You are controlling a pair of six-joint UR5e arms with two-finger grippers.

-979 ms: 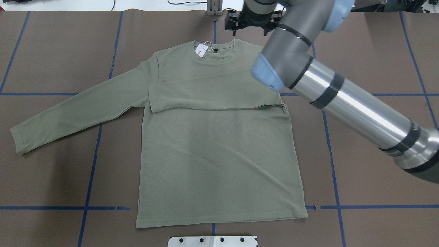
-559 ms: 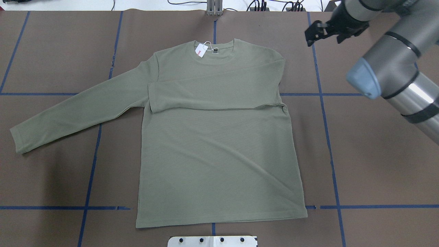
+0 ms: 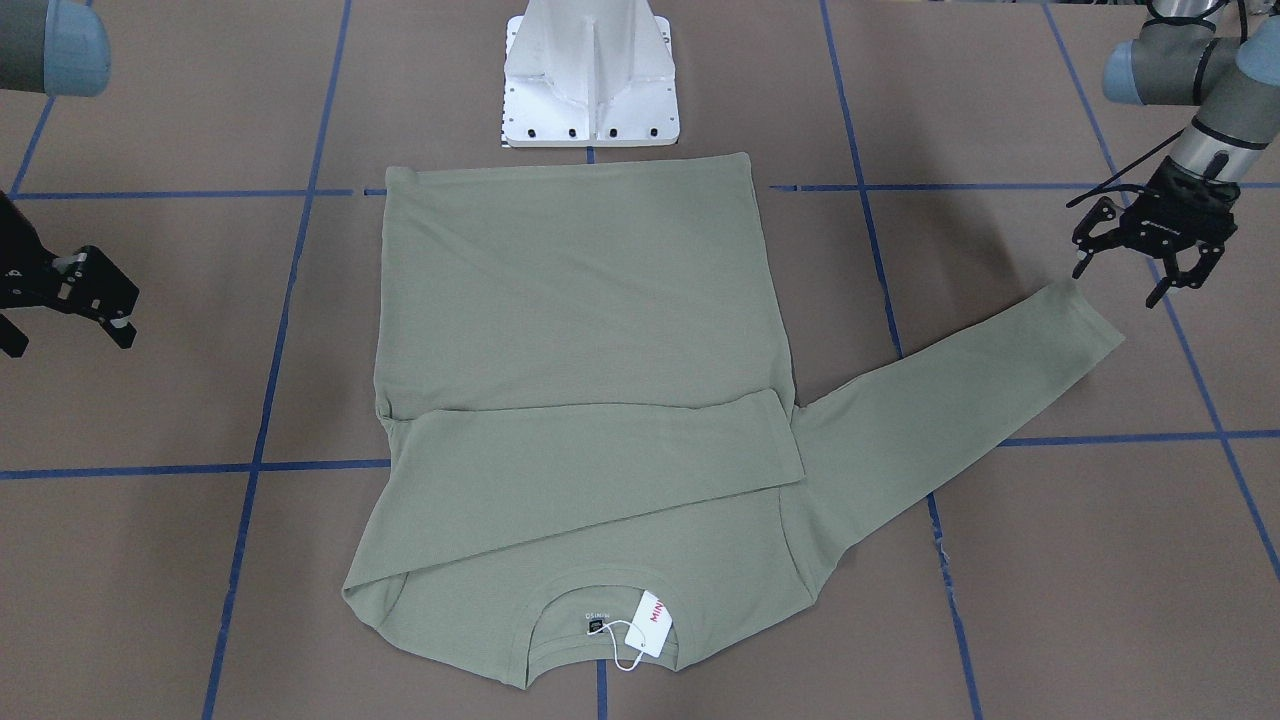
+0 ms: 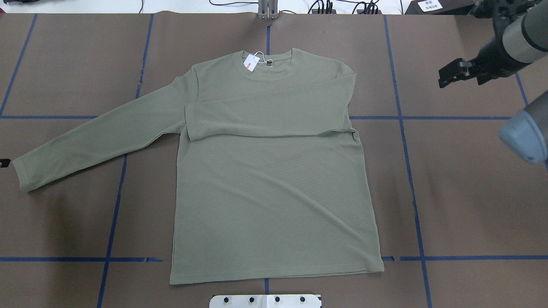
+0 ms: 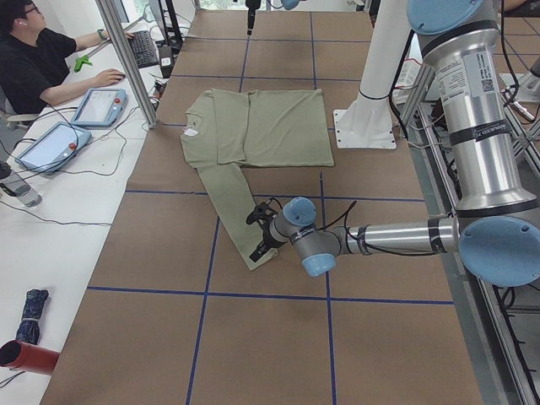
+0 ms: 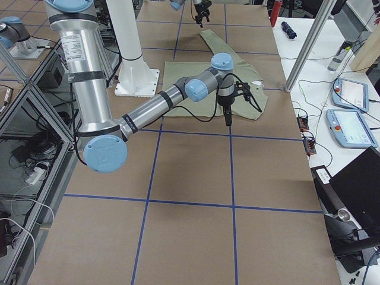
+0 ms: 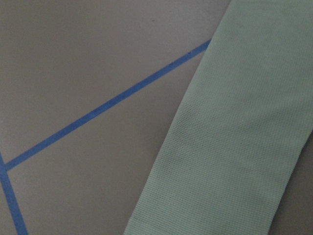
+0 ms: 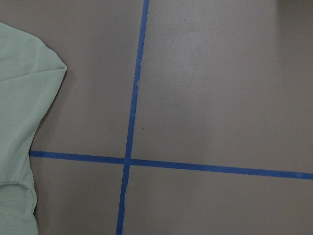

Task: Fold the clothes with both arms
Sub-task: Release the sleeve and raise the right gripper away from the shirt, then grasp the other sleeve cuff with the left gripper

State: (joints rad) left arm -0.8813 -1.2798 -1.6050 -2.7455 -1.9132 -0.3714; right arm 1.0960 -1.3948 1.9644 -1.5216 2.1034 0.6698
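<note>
White pedestal base [image 4: 265,301] at the near edge of the counter [image 4: 471,192]; beyond it the olive shirt [image 4: 274,192] lies flat on blue tape lines [image 4: 471,257], the sleeve on the robot's right folded across the chest, the other stretched out leftward; left claw [image 3: 1119,282], jaws spread and empty, just beside that cuff; hang tag [image 4: 250,64] at the far collar; right claw [image 3: 62,335], spread and empty, over bare counter; a second ago its arm hid the right shoulder; shirt unmoved.

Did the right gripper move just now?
Yes. The right gripper swung rightwards, away from the shirt collar and across the blue line.
</note>
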